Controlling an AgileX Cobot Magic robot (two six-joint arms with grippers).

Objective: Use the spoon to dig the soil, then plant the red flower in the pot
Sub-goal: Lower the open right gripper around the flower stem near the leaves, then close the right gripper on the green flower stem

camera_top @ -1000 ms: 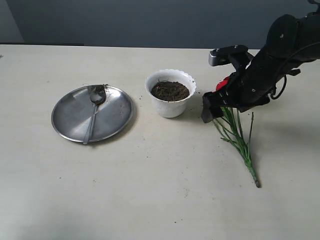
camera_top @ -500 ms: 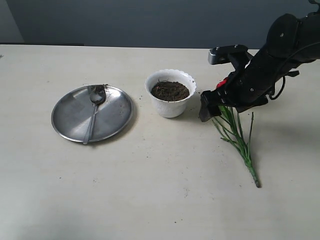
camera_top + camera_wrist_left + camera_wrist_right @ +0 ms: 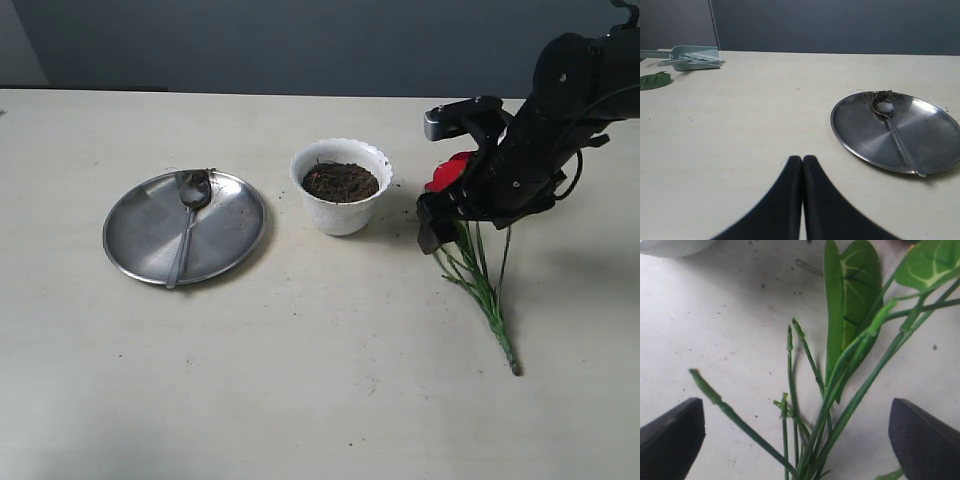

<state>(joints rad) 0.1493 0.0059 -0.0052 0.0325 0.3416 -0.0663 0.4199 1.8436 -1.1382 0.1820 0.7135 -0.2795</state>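
The white scalloped pot stands mid-table with dark soil in it. The silver spoon lies on the round steel plate, with soil crumbs at its bowl. The red flower lies flat on the table right of the pot, its green stem running toward the front. My right gripper is open and low over the stems and blades, one finger on each side, touching nothing. My left gripper is shut and empty, near the plate.
A pale green dustpan-like tool and a loose green leaf lie far off at the table's edge in the left wrist view. The pot's rim sits close to the right gripper. Soil specks dot the table.
My right gripper has shifted a little to the right, away from the pot, staying over the flower. More of the red head now shows. Pot, plate and spoon have not moved.
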